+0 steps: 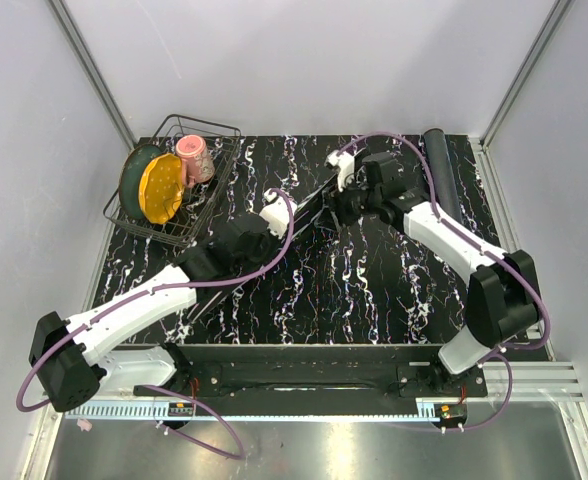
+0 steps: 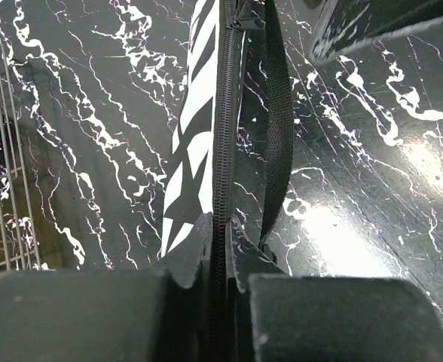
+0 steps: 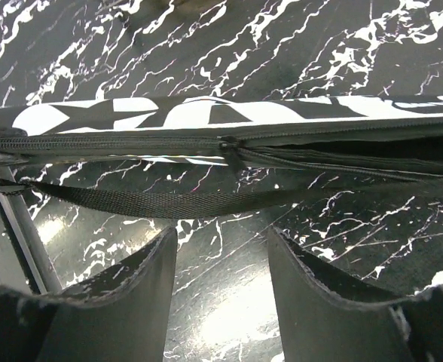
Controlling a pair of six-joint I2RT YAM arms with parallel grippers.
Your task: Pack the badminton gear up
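The black bag [image 2: 195, 113] with white lettering lies edge-up across the marble table [image 1: 374, 280], running diagonally between both grippers [image 1: 312, 202]. My left gripper [image 2: 221, 226] is shut on the bag's zipped edge; it also shows in the top view [image 1: 274, 215]. My right gripper [image 3: 221, 241] is open and empty, just short of the bag [image 3: 206, 113] and its webbing strap [image 3: 169, 202]. The zipper slider [image 3: 229, 147] sits ahead of it, with the zip closed to its left and gaping to its right. The long black tube [image 1: 440, 170] lies at the back right. Racket and shuttlecocks are out of view.
A wire basket [image 1: 199, 125] at the back left holds a yellow plate [image 1: 161, 188], a green plate [image 1: 134, 180] and a pink cup [image 1: 194, 158]; its wires show at the left of the left wrist view [image 2: 3, 151]. Grey walls enclose the table.
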